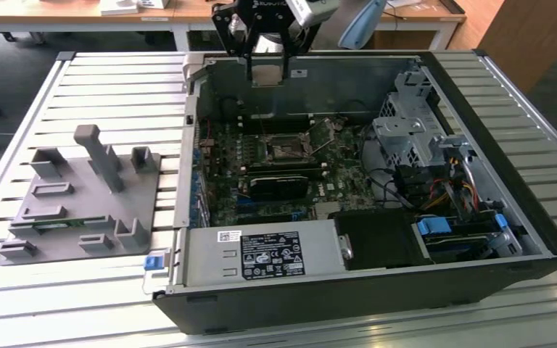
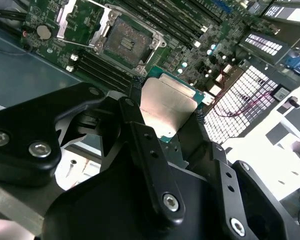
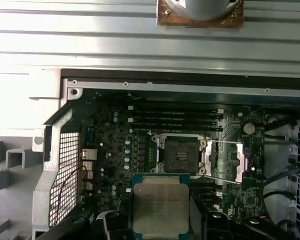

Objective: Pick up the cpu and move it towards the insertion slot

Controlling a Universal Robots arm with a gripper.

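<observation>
Hand (image 2: 167, 117) pinched on cpu (image 2: 167, 107) — lifted above the open case (image 1: 510, 101), near its back wall. Slot (image 3: 181, 154) on the board below, just ahead of the hand — apart from the cpu, dark centre bare.

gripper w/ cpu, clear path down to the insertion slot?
Probably yes. The gripper holds the cpu above the open case, and the insertion slot lies uncovered, its frame swung aside, with nothing seen between them.

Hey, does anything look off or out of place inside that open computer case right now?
Nothing stands out. The gripper holds the cpu level above the motherboard, and the insertion slot sits open and bare with no visible damage.
</observation>
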